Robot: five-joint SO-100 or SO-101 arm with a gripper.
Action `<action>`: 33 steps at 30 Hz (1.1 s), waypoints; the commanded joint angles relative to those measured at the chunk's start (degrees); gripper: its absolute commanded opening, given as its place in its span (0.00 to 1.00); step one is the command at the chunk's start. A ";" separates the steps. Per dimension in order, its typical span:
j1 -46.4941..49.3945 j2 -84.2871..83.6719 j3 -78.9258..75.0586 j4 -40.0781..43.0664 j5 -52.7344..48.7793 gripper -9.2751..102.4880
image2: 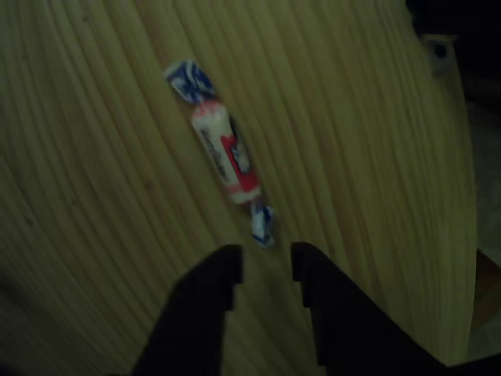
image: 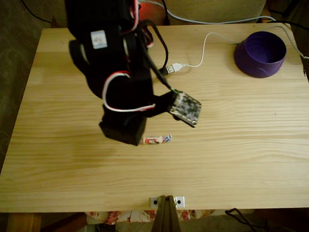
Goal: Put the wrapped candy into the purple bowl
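Fixed view: wrapped candy (image: 157,139) lies mid-table, just right of the lowered arm; purple bowl (image: 260,53) sits far right, well apart. Other view: gripper (image2: 265,265) empty, jaws slightly apart, tips just short of the candy's nearer twisted end. Step judged: pre-grasp approach. Next: advance, straddle the candy, close.

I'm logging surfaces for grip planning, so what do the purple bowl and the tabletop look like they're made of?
The round purple bowl looks like moulded plastic: uniform colour, smooth, faintly glossy wall. The pale tabletop looks like unpainted wood, probably pine: long parallel grain lines, matte finish.
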 commanded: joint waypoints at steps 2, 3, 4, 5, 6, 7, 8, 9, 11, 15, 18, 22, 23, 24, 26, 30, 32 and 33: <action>-2.11 -1.85 -6.33 0.26 0.70 0.28; -2.37 -2.64 -6.94 0.44 1.41 0.28; -2.72 -3.60 -7.73 0.79 1.76 0.28; -2.90 -4.57 -8.44 1.05 1.85 0.29; -3.16 -5.54 -9.14 1.32 1.76 0.29; -3.25 -6.24 -9.84 1.58 1.49 0.29; -3.34 -6.86 -10.37 1.93 0.97 0.30; -3.34 -7.29 -10.72 2.02 0.70 0.30; -3.34 -8.09 -10.90 2.02 -0.09 0.30; -2.81 -9.14 -10.90 0.79 -0.79 0.29; -2.46 -9.58 -10.81 0.35 -1.67 0.29; -1.67 -10.28 -9.23 -2.37 -2.37 0.29; -1.49 -10.37 -8.79 -2.99 -2.64 0.29; -1.32 -10.55 -8.35 -3.52 -2.72 0.29; -1.14 -10.72 -7.21 -4.66 -2.72 0.29; -1.23 -11.07 -5.62 -6.42 -1.58 0.27; -1.49 -11.16 -5.27 -6.50 -1.23 0.27; -1.58 -11.16 -4.92 -6.50 -1.23 0.27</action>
